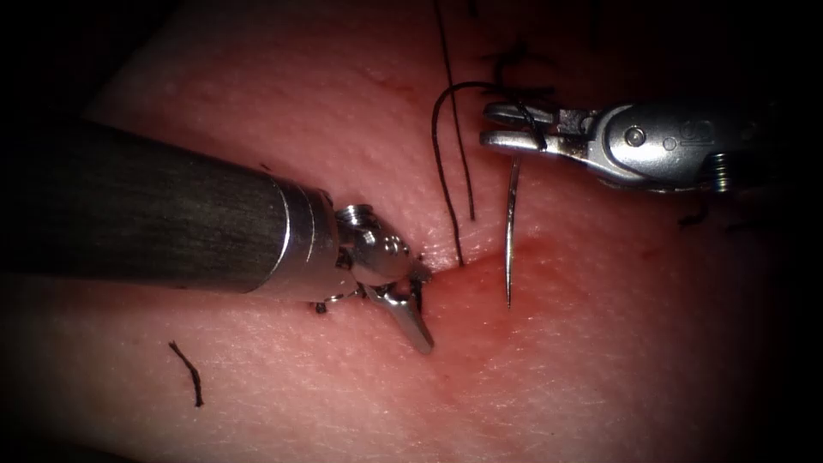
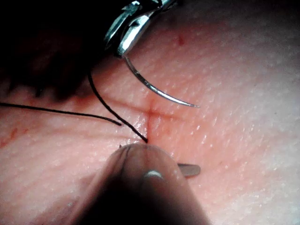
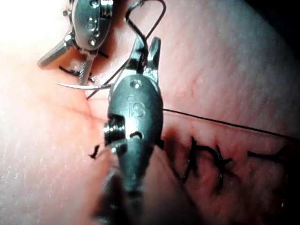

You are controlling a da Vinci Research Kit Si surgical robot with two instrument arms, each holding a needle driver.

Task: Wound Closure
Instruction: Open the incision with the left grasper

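Note:
My right tool [image 1: 490, 125] comes in from the upper right, its jaws shut on the curved needle [image 1: 511, 231] near its tail end. The needle hangs down free of the tissue [image 1: 600, 360], and its tip hovers just right of the cut [image 1: 446, 291]. Black thread [image 1: 439, 163] rises from the tissue at the cut, loops up and runs to the right tool's jaws. My left tool [image 1: 423, 304] stands open at the cut's left edge, holding nothing, with one jaw pointing down along the tissue. The left wrist view shows the needle [image 2: 154, 89] curving away from the right tool [image 2: 124, 42].
Finished dark stitches [image 1: 514, 69] sit away from the cut, behind the right tool, also seen as stitches [image 3: 206, 159] in the right wrist view. A cut end of thread [image 1: 189, 373] lies on the tissue at the lower left. Red fluid [image 1: 480, 283] wets the cut.

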